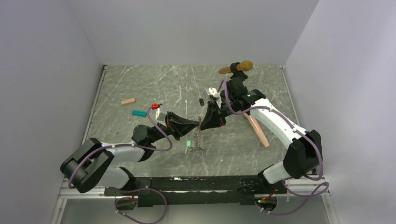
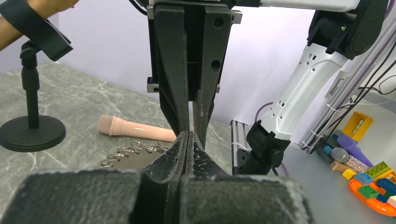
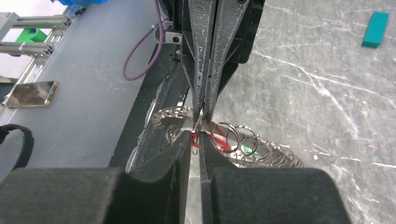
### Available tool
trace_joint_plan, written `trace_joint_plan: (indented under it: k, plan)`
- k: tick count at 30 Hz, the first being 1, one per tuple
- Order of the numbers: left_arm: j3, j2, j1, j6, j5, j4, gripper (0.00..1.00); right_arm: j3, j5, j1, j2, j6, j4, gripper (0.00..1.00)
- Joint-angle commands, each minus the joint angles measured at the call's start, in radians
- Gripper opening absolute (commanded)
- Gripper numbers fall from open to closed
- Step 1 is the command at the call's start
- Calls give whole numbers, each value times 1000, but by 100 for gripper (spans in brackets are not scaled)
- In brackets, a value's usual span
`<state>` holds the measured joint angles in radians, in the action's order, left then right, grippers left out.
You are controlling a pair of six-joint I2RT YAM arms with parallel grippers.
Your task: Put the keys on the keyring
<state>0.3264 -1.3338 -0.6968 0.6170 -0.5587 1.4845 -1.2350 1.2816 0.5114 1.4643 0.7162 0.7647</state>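
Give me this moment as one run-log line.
phase: threading | left pincer: shut on keyring | right pincer: slightly open, keyring loop between tips | green-tagged key: beside keyring's lower end | pincers: tip to tip

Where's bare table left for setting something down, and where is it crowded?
Free: the far-left corner beyond the tan block; the near strip between keyring and pink microphone. Crowded: centre, where left pincer and right pincer meet over the keyring.

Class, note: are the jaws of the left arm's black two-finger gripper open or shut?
Shut: in the left wrist view, jaws of the black left gripper press together, no gap.
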Motion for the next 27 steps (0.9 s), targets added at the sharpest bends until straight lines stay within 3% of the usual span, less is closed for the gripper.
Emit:
trace_joint_plan:
  k: [1,7,22,24,27]
  plan:
    - [39,32,-2,-26,-20,90,0,-23,46,19,-16,23,-13,22]
    - [24,77,0,-70,-32,-14,0,-33,73,-13,-39,32,4,26]
    - [41,54,-1,-68,-35,-35,0,-2,91,-14,-36,-62,-88,25]
    - [41,47,0,-63,-39,-29,0,1,91,-13,-34,-70,-97,19]
    - [41,48,0,-65,-39,-27,0,-2,85,-13,-30,-69,-95,0]
